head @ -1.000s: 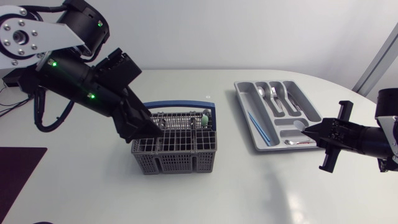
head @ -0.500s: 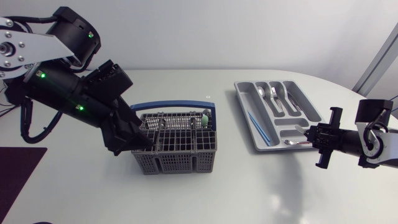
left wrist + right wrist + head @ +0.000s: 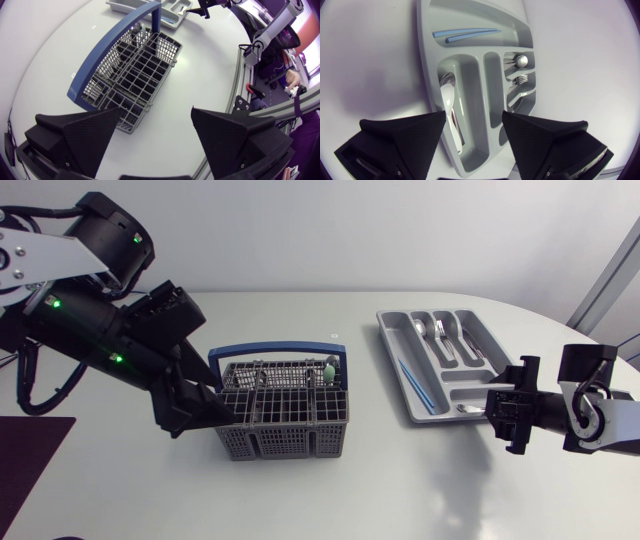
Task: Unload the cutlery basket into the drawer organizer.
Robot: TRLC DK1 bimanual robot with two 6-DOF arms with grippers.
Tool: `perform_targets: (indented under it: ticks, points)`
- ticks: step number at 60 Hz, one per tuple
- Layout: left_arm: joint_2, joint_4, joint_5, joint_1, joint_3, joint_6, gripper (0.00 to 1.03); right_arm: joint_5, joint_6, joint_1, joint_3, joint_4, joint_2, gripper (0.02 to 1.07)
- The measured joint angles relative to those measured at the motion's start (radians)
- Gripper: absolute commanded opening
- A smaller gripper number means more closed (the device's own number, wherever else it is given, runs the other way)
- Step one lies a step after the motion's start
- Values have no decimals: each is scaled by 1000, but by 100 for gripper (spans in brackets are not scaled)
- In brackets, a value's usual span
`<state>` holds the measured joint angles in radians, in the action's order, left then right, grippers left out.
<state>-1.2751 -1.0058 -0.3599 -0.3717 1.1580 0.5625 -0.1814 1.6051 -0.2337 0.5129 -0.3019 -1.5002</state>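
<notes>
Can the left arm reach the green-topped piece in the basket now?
Probably yes: the left pincer is open, and the green-topped piece sticks up from the basket, with the blue handle behind it.

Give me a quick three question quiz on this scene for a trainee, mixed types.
1. Fill the gap: the handle of the grey plastic lattice cutlery basket is coloured ___.
2. True or false: the black right end effector is shut on a spoon.
3. The two thin blue sticks lie: A in the basket; B in the grey moulded drawer organizer; C on bare table.
Key: 1 blue; 2 false; 3 B.
</notes>
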Motion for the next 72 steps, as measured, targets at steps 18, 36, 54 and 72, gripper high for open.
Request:
perform_targets:
  ticks: [18,36,54,72]
  points:
    - [62,-23,29,33,-66,37,89,3,-179,177,37,336,289,92]
    - [64,5,29,45,-194,41,33,-24,-515,424,186,464,294,18]
    - [58,134,29,42,-291,41,3,-43,-742,592,305,455,169,7]
    - [4,191,29,35,-318,41,3,-77,-885,677,431,386,20,7]
